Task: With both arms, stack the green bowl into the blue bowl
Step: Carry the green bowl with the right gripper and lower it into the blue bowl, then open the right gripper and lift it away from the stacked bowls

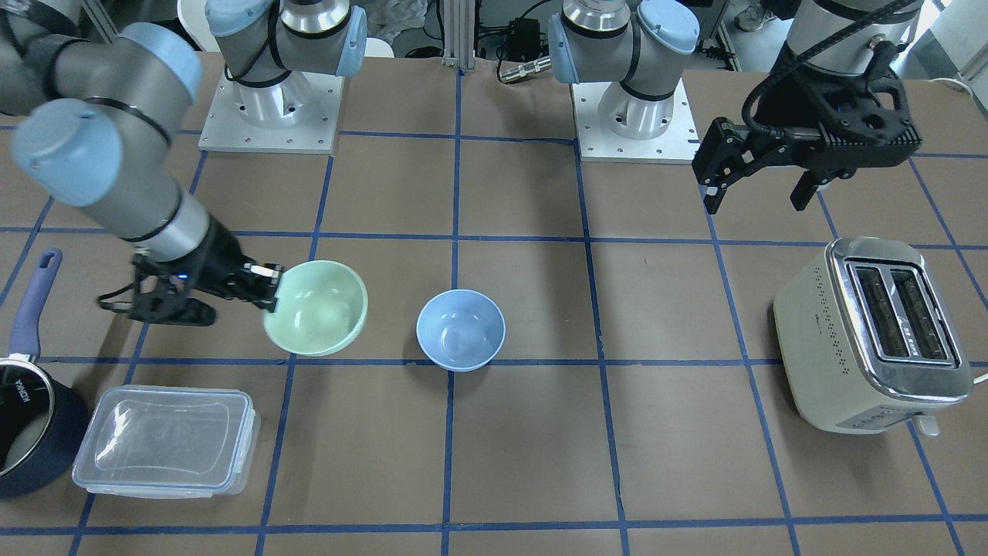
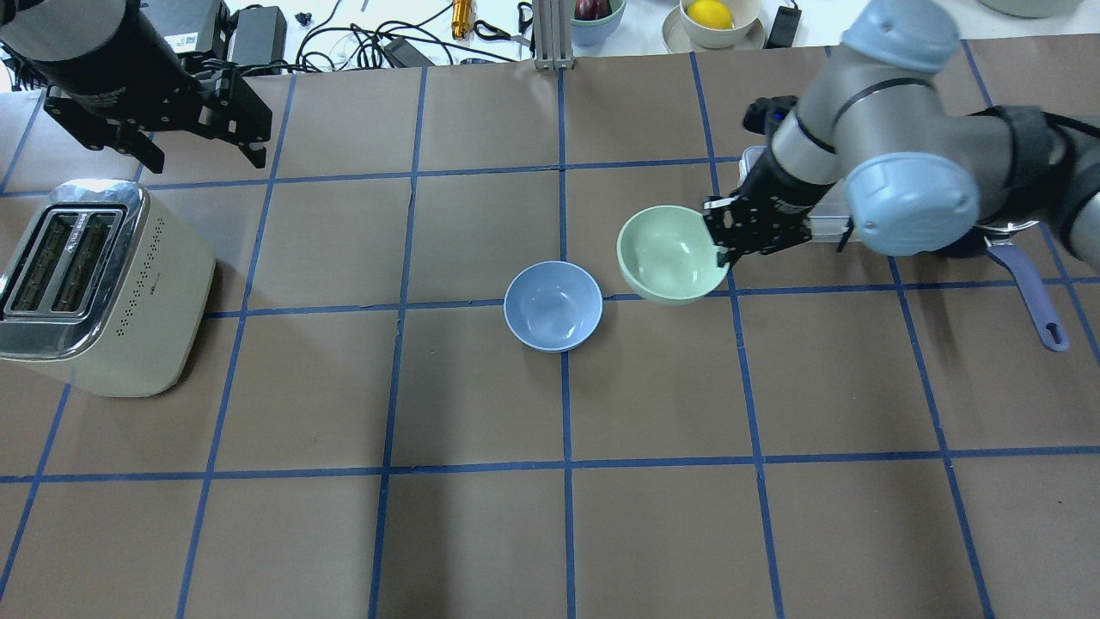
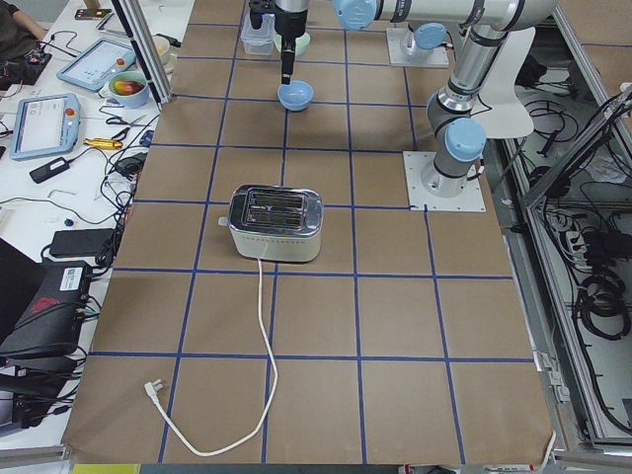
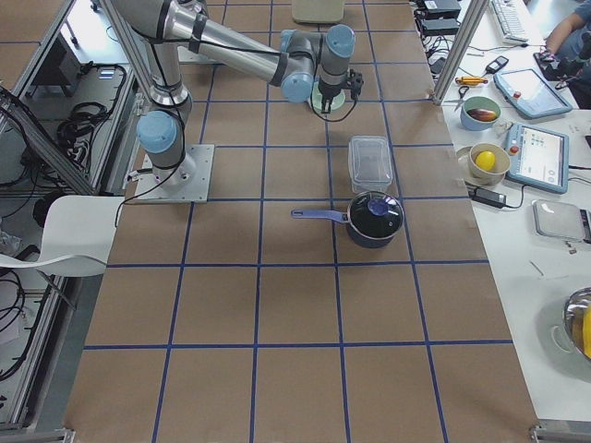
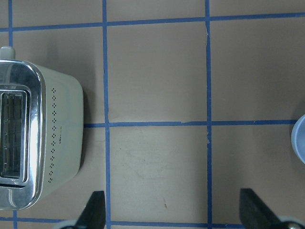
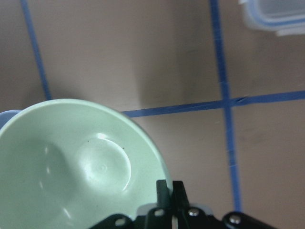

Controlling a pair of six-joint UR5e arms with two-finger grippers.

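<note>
My right gripper (image 1: 272, 289) (image 2: 720, 241) (image 6: 170, 191) is shut on the rim of the mint-green bowl (image 1: 316, 307) (image 2: 672, 254) (image 6: 81, 167). It holds the bowl tilted and lifted, just beside the blue bowl. The periwinkle-blue bowl (image 1: 461, 328) (image 2: 553, 305) stands upright and empty on the table near the centre; its edge shows in the left wrist view (image 5: 299, 145). My left gripper (image 1: 760, 185) (image 2: 202, 142) (image 5: 174, 210) is open and empty, high above the table near the toaster, far from both bowls.
A cream toaster (image 1: 872, 332) (image 2: 94, 284) (image 5: 33, 148) stands on my left side. A clear lidded container (image 1: 166, 440) (image 6: 276, 14) and a dark pot with a blue handle (image 1: 23, 417) (image 2: 1031, 297) lie on my right side, behind the right arm.
</note>
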